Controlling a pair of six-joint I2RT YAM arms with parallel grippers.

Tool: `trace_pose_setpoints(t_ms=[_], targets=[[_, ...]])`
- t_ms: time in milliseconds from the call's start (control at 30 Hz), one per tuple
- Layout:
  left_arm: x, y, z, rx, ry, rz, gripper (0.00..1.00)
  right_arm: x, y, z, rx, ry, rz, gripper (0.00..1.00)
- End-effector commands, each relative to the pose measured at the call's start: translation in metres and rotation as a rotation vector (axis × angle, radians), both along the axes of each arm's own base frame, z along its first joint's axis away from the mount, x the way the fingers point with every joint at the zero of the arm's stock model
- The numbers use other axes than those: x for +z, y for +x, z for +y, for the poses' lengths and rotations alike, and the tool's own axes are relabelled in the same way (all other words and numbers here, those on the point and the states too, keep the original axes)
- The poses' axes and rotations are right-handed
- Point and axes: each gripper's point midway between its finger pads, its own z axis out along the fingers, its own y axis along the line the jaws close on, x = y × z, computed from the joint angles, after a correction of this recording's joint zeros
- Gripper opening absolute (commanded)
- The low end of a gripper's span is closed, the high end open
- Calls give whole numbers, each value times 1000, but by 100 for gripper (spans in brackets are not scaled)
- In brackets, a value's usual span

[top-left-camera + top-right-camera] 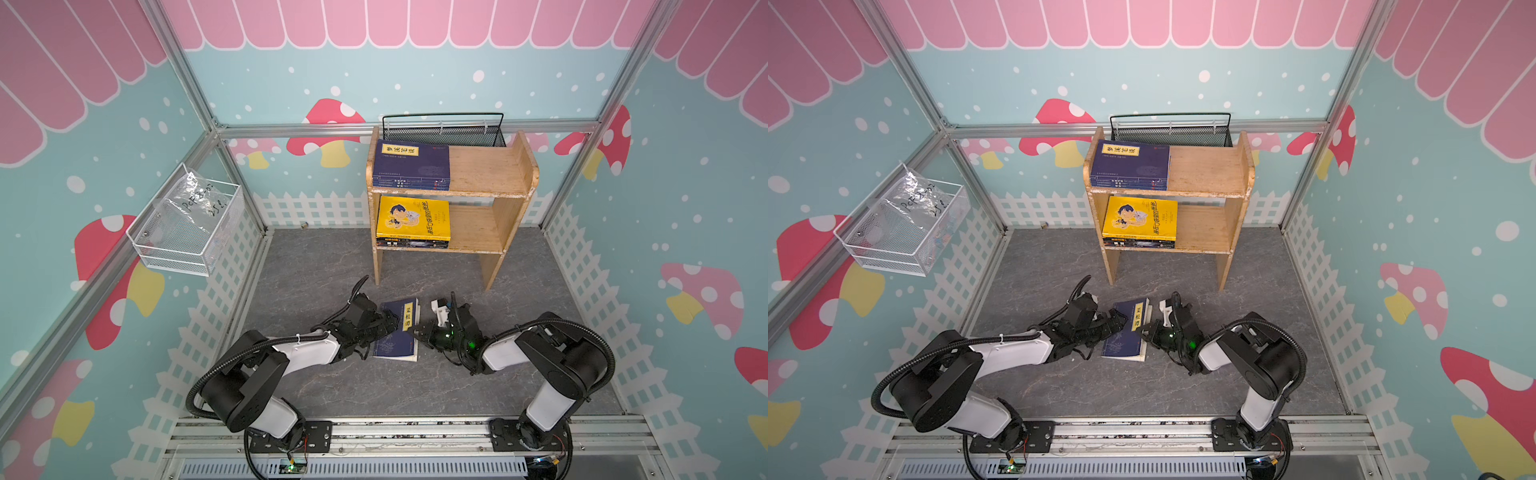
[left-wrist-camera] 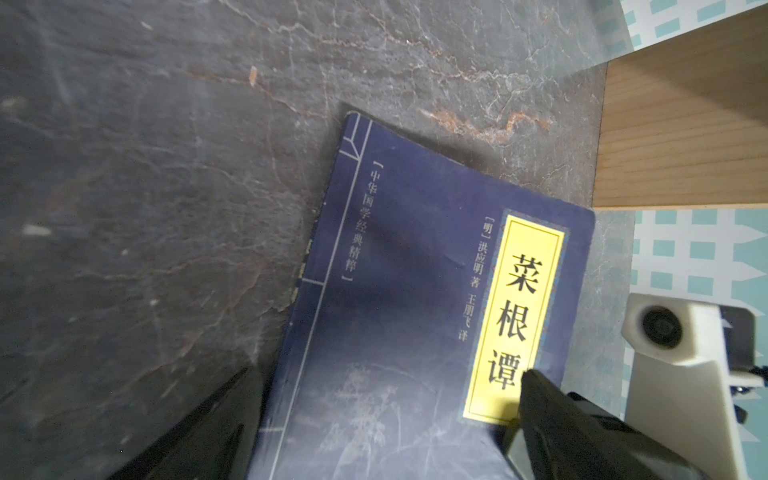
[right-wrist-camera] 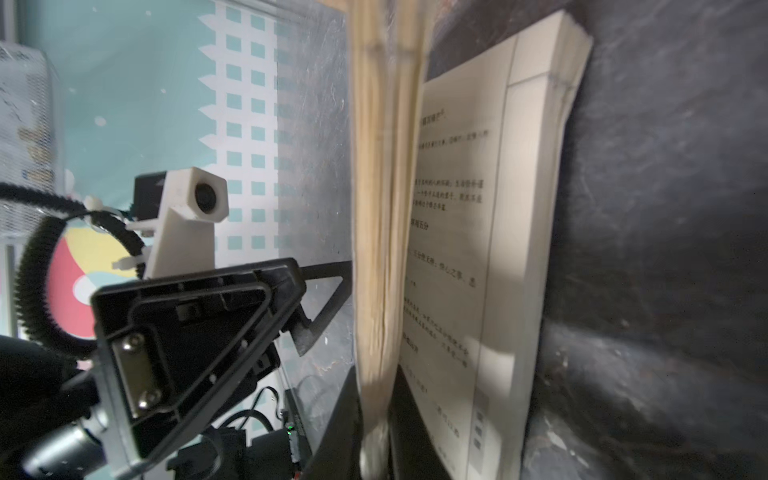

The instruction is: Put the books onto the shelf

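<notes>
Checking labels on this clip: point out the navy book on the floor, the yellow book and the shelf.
navy book on the floor (image 1: pixel 392 345), in a top view, lower part of its cover
yellow book (image 1: pixel 413 220), in a top view, middle of its cover
shelf (image 1: pixel 482 168), in a top view, bare upper board

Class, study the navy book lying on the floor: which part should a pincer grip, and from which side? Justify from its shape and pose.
Grip the navy book by its spine edge, coming from the left arm's side. It lies flat, cover up; its page edge faces right and splays open, so the right pincer, shut there, probably holds only some leaves.
</notes>
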Motion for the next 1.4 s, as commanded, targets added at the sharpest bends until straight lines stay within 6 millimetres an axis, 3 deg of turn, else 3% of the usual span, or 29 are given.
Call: trace_pose_setpoints(t_ms=[0,167,333,467,567,833,1000,1167,1367], targets=[[8,-2,3,3,-4,-4,97,1,1,6,30,-24,-25,7],[28,-1,11,6,0,-48,98,5,4,5,24,-45,-43,5],[64,0,24,-1,-22,-122,98,32,10,0,33,-105,-136,1],[105,-2,34,-47,-41,-214,98,81,13,-1,88,-152,-288,0],[141,-10,30,-152,-63,-290,98,125,13,-11,116,-192,-392,0],[240,-32,-9,-425,-268,-540,99,255,-21,-38,167,-179,-673,0],[285,-32,-31,-539,-395,-635,98,314,-47,-43,253,-150,-822,0],[333,-47,-44,-676,-512,-774,96,350,-64,-41,327,-103,-914,0],[372,-62,-42,-739,-549,-893,84,366,-68,-38,365,-82,-951,0]])
